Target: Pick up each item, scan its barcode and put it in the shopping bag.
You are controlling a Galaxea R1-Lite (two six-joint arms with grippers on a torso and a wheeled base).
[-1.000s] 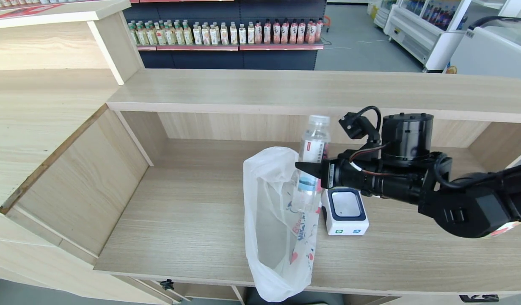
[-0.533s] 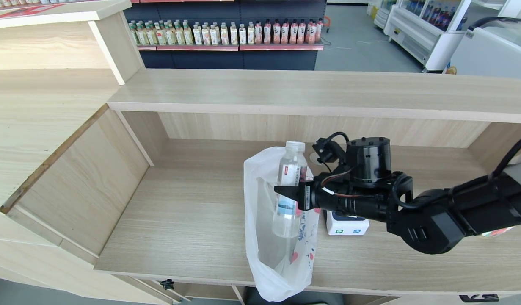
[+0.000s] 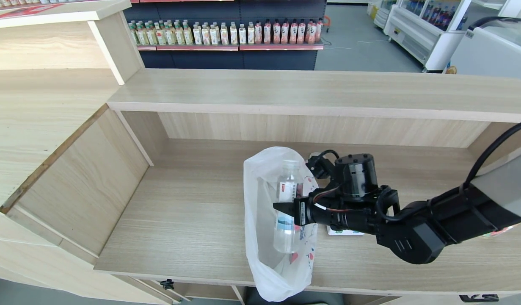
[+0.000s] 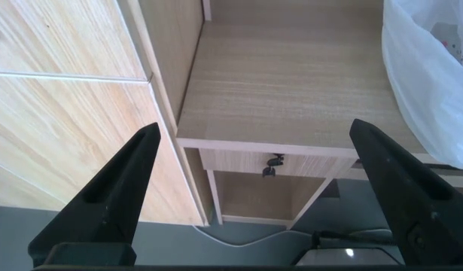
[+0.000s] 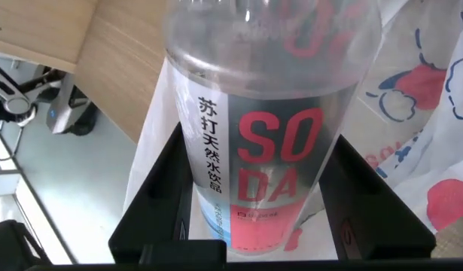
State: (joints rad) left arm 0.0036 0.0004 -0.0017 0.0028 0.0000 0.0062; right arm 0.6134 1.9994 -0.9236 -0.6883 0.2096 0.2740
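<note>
A clear soda water bottle [image 3: 286, 203] with a red-and-white label stands upright inside the mouth of the white plastic shopping bag [image 3: 264, 237] at the counter's front edge. My right gripper [image 3: 288, 208] is shut on the bottle's middle, coming in from the right. In the right wrist view the bottle [image 5: 272, 143] sits between the black fingers [image 5: 159, 203], with the bag's printed plastic [image 5: 423, 150] behind it. The white barcode scanner [image 3: 344, 231] lies just right of the bag, mostly hidden under my right arm. My left gripper [image 4: 254, 188] hangs open above the counter's front edge, beside the bag [image 4: 431, 83].
The wooden counter [image 3: 180, 212] has a raised back ledge [image 3: 311, 91] and a side wall on the left. Under its front edge is a drawer with a key [image 4: 270, 165]. Store shelves of bottles [image 3: 226, 33] and freezers stand far behind.
My right gripper has carried the bottle down and to the left, from above the scanner into the bag's opening. The scanner is now largely covered by the arm.
</note>
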